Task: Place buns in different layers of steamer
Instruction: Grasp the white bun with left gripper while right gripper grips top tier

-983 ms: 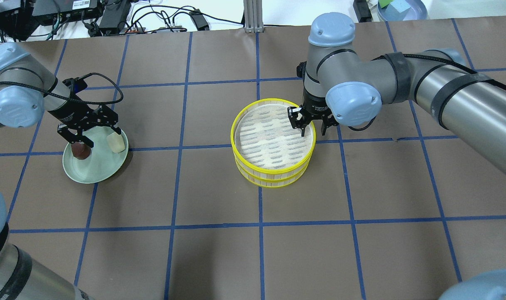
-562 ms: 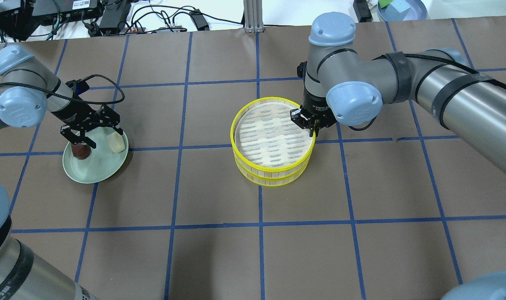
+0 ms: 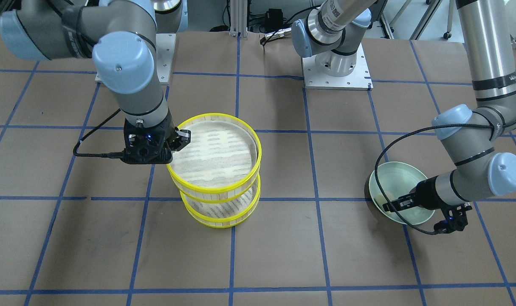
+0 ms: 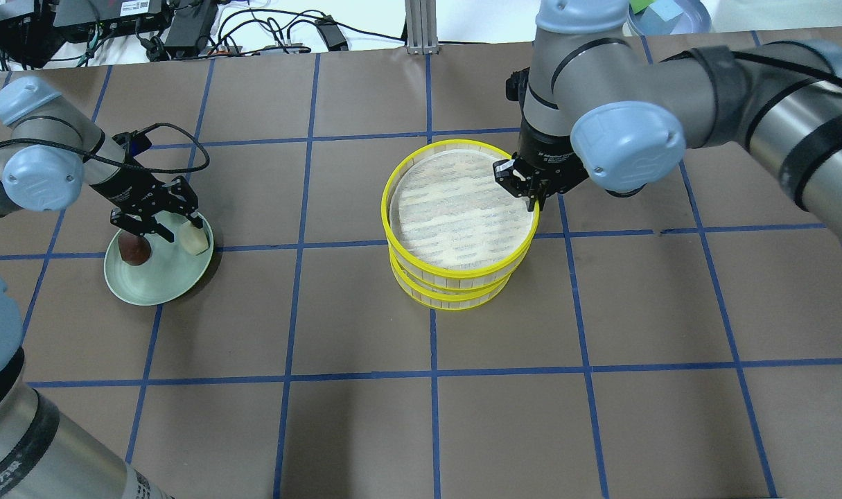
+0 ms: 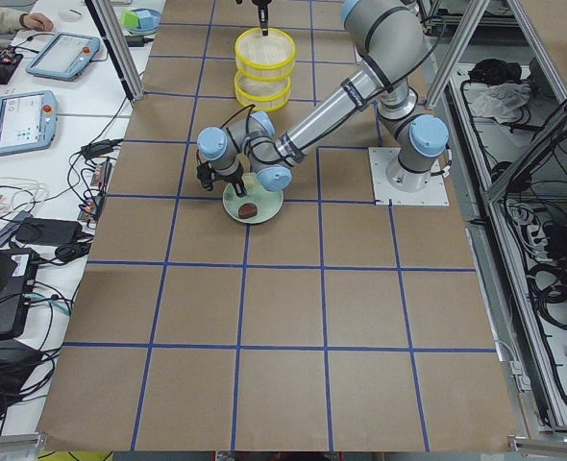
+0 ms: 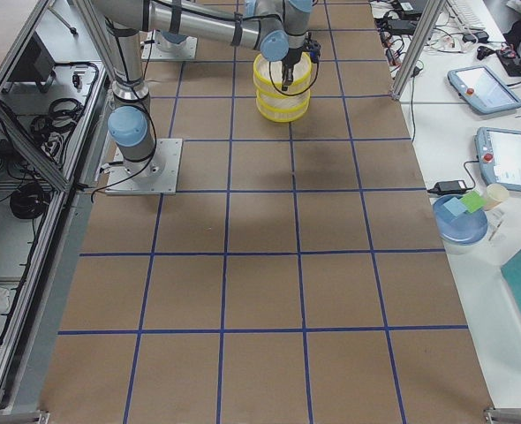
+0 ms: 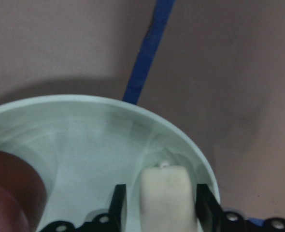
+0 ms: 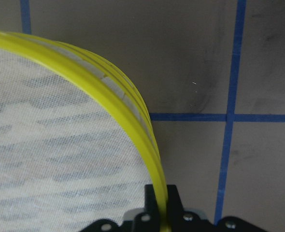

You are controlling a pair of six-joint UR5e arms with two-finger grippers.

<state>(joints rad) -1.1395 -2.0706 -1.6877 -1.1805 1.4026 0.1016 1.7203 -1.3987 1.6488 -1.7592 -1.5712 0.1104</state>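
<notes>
Two steamer layers stand at mid-table. My right gripper (image 4: 531, 196) is shut on the yellow rim of the upper layer (image 4: 455, 208) and holds it lifted and slightly offset above the lower layer (image 4: 455, 299); the gap shows in the front view between upper (image 3: 215, 159) and lower (image 3: 219, 210). Both layers look empty. The rim runs between the pads in the right wrist view (image 8: 157, 193). My left gripper (image 4: 183, 230) is open over the pale green plate (image 4: 150, 287), its fingers either side of a pale bun (image 7: 166, 188). A brown bun (image 4: 134, 251) sits beside it.
Cables and electronics (image 4: 185, 28) lie along the far edge, with a blue bowl (image 4: 670, 15) at the far right corner. The arm bases (image 3: 336, 68) stand at the robot's side. Brown paper with blue tape lines covers the table.
My right gripper closed on the upper layer's rim and lifted it off the lower layer. My left gripper came down a little around the pale bun.
</notes>
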